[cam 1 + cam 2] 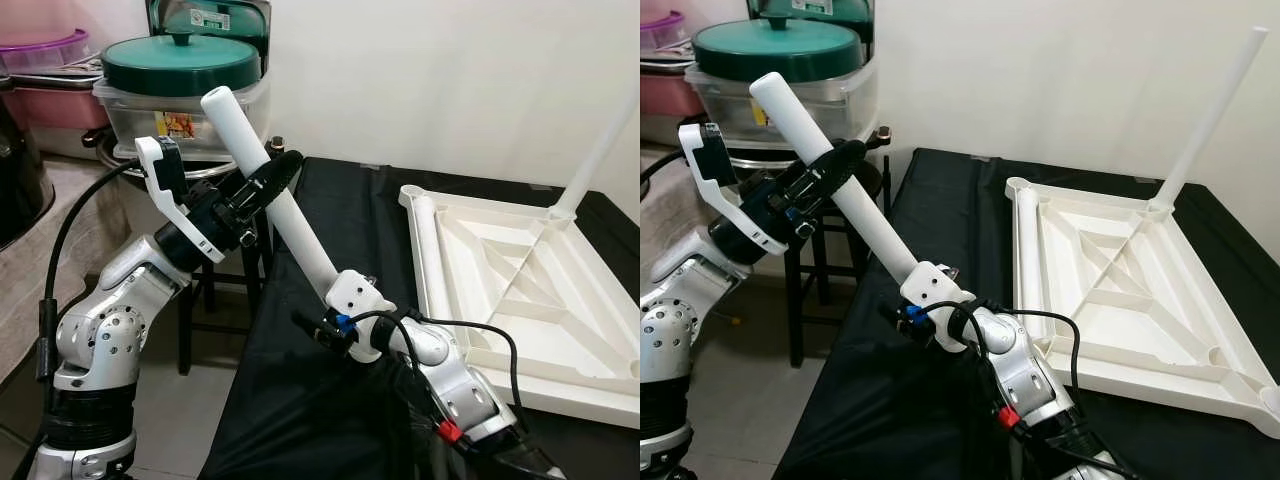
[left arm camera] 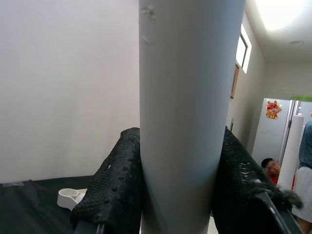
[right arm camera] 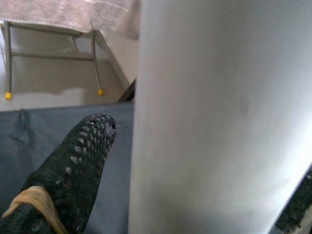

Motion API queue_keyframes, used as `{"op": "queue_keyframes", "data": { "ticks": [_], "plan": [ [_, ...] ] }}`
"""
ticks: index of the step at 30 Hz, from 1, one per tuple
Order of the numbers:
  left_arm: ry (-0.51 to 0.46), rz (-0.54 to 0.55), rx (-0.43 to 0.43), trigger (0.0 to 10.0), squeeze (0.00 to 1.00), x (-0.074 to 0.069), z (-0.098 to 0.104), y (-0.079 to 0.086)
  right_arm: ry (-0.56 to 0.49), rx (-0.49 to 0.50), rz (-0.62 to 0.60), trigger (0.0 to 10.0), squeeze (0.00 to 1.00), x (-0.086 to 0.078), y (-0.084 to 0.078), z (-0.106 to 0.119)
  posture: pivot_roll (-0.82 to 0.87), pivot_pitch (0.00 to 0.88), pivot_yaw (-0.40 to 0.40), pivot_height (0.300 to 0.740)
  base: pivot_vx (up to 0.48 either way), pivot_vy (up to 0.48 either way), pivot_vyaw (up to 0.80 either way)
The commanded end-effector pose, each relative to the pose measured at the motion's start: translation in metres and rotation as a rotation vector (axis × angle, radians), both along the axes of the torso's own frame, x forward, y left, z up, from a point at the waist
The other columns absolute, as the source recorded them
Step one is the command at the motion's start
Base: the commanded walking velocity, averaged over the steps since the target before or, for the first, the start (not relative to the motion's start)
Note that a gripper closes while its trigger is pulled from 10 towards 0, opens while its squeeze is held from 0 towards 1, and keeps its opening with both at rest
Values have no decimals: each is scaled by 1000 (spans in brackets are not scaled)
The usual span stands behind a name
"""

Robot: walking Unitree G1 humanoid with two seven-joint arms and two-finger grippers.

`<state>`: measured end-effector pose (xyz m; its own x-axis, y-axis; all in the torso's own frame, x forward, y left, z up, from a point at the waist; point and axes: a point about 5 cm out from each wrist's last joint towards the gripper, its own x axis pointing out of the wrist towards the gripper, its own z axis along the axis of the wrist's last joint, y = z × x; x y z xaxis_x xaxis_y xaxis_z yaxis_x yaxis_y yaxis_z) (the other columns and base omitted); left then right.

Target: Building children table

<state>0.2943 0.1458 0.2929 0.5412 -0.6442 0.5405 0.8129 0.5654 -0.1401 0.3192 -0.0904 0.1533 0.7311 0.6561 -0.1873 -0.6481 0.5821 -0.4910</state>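
Currently only the left gripper holds one long white plastic table leg (image 1: 290,215), held slanted in the air over the black cloth-covered work surface (image 1: 300,400). The left gripper (image 1: 262,186) is clamped around the leg's upper part, its black fingers (image 2: 114,183) pressing on either side of the tube. The right gripper (image 1: 325,325) is open at the lower end; one meshed finger (image 3: 73,165) lies alongside the tube. Beyond the right gripper lies the white ribbed plastic tabletop (image 1: 520,290), upside down. One leg (image 1: 1210,110) already stands upright in its far corner socket, and another tube (image 1: 432,262) rests along the edge nearest the grippers. So the build looks roughly a quarter done: the held leg and the remaining corners are not yet fitted
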Motion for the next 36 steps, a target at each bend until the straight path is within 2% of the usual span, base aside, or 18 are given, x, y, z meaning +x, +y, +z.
{"op": "queue_keyframes", "data": {
  "ticks": [1,2,5,6,12,20,21,22,25,26,27,28,32,36],
  "plan": [
    [22,-22,24,549,0,-1,-4,-4,10,-17,7,10000,129,1,5,-2,72,0,-94,740,0,0,0],
    [23,-23,27,745,0,-1,-5,-4,7,-19,-2,10000,0,4,5,0,72,0,-94,740,0,0,0],
    [25,-25,30,941,0,-1,-5,-5,0,-15,-10,10000,0,7,5,4,73,0,-94,740,0,0,0],
    [26,-26,31,1216,0,-1,-5,-5,-1,10,-8,0,0,8,6,8,72,0,-94,740,0,0,0],
    [29,-30,29,1333,0,-1,-6,-7,2,52,3,0,0,8,10,13,67,0,-92,740,0,0,0],
    [33,-39,28,1490,0,-1,-7,-10,0,49,4,0,0,11,15,14,67,0,-97,740,0,0,0],
    [32,-43,26,1922,0,-1,-6,-11,0,48,-4,0,0,12,15,14,67,0,-98,740,0,0,0],
    [31,-42,27,3020,0,-1,-6,-11,0,50,-8,0,0,13,15,14,67,0,-98,740,0,0,0],
    [31,-40,29,3020,0,-1,-6,-11,0,51,-12,0,0,13,16,14,67,0,-98,740,0,0,0],
    [26,-13,49,10000,675,0,-7,-10,-4,51,-16,0,0,13,15,15,67,0,-99,740,0,0,0],
    [26,-13,49,10000,675,0,-7,-10,-4,51,-16,0,0,13,15,15,67,0,-99,740,0,0,0],
    [16,1,62,10000,1000,0,-8,-9,-8,51,-21,0,0,13,14,15,67,0,-99,740,0,0,0],
    [-6,33,75,10000,1000,1,-9,-4,-26,50,-46,0,0,14,10,18,64,0,-97,740,0,0,0],
    [4,96,80,10000,1000,7,-7,7,-56,57,-159,0,0,24,-5,23,67,0,-98,740,0,0,0]
  ]
}}
